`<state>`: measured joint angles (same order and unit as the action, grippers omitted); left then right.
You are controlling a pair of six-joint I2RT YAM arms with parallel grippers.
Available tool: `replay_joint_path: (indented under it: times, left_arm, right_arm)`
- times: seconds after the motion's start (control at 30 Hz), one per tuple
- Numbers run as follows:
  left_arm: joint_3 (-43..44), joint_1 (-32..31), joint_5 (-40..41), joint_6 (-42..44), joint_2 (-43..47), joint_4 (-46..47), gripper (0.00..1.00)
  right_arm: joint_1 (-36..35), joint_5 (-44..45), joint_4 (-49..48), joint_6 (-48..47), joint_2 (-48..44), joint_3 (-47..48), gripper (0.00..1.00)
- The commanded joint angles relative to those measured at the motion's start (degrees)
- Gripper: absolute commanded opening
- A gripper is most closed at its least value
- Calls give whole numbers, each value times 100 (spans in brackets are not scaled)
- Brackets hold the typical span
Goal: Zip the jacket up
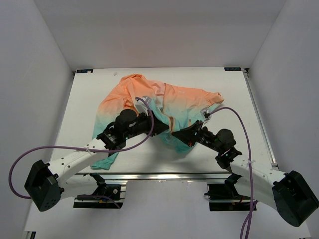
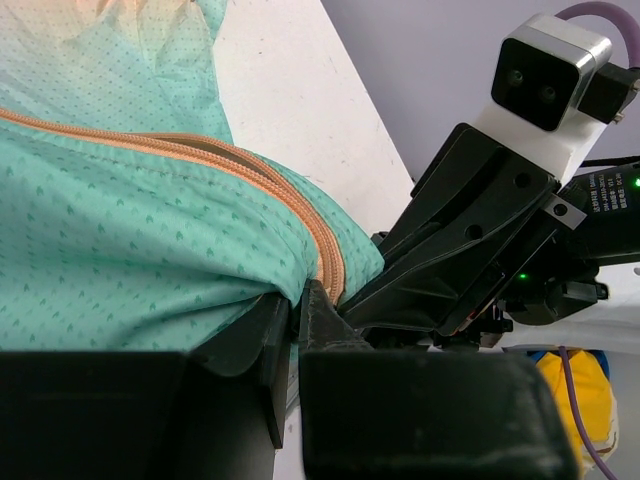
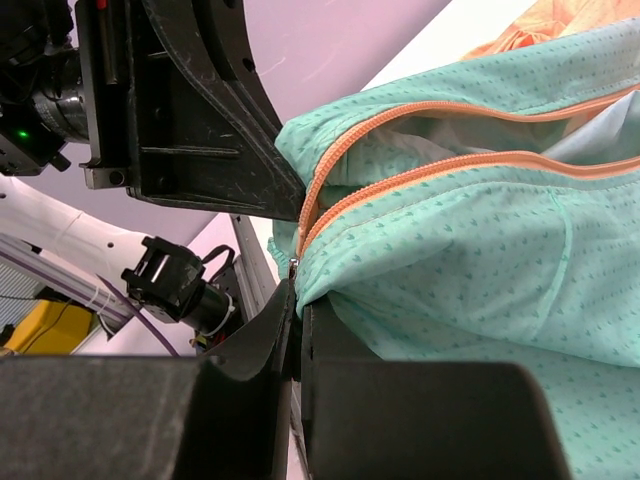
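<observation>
The jacket (image 1: 169, 102) lies crumpled on the white table (image 1: 234, 144), orange at the far left and teal toward the arms. My left gripper (image 1: 162, 128) and right gripper (image 1: 180, 135) meet at its near teal hem. In the left wrist view the left gripper (image 2: 300, 298) is shut on the teal hem beside the orange zipper (image 2: 300, 195). In the right wrist view the right gripper (image 3: 298, 290) is shut on the teal hem where the two zipper tracks (image 3: 400, 115) converge. The tracks spread apart to the right, showing pale lining between them.
The table's front edge has an aluminium rail (image 1: 164, 176). Purple cables (image 1: 30, 154) loop from both arms. White enclosure walls stand on three sides. Each gripper's black body fills part of the other's wrist view, the right one (image 2: 470, 240) and the left one (image 3: 200, 100).
</observation>
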<state>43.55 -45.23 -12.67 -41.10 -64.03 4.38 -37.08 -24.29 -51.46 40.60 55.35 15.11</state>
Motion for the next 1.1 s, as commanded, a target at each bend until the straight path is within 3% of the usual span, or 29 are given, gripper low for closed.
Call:
replay_joint_path:
  times: [0.0,0.47,1.07]
  left_arm:
    - [-4,-21,-8,-29,93,124,0]
    - [-119,-21,-218,-65,154,238,0]
    - [-277,-21,-676,14,242,397,0]
  right_arm:
    - [25,-93,-452,45,-69,106,0]
    - [34,56,-1041,247,221,194,0]
    - [113,425,-1129,238,345,308,0]
